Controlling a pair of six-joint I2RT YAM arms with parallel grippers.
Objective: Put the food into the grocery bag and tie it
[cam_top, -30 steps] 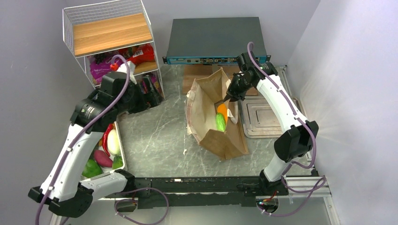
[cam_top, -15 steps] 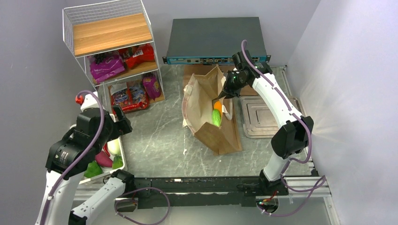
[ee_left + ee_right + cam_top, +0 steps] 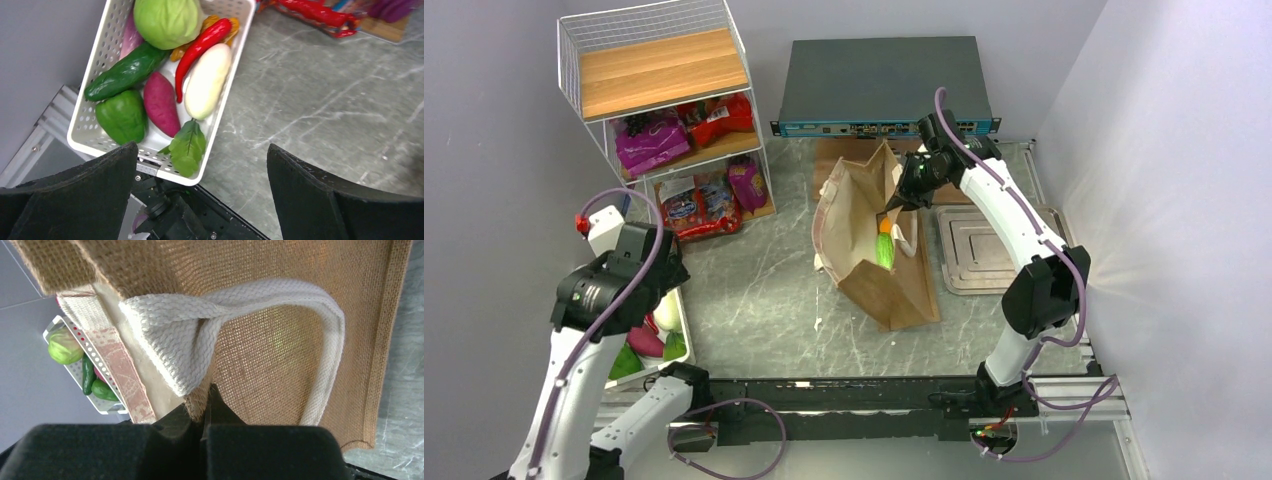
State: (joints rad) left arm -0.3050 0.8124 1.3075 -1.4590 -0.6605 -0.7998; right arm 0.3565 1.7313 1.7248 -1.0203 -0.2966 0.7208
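R fingers [image 3: 202, 412] pressed together, clamped on the bag [image 3: 874, 285] at its rim, right at the base of a cream handle [image 3: 285, 305]. Handle loops out past them in the wrist view. Bag stands mid-bench [image 3: 764, 290], mouth open and held up on the R arm's side. In the mouth: carrot [image 3: 886, 226] w/ a green piece [image 3: 885, 250] just beside it.

L fingers [image 3: 664, 275] spread wide apart, nothing btwn them, hanging over the white basket [image 3: 95, 125] at bench's L edge, well apart from bag. In basket: cabbage [image 3: 167, 20] at far end, cucumber [image 3: 125, 72], green pepper [image 3: 121, 116], red chilli [image 3: 202, 45], long white veg [image 3: 207, 82], purple sweet potato [image 3: 161, 102], green leaf [image 3: 186, 147].

Wire rack [image 3: 664, 60] at back L: red packets [image 3: 692, 212] and small purple packet [image 3: 746, 183] on bottom shelf; more red & purple packets on the shelf above.

Metal tray [image 3: 984, 250] lies just R of bag. Grey box [image 3: 879, 80] at back, behind bag.
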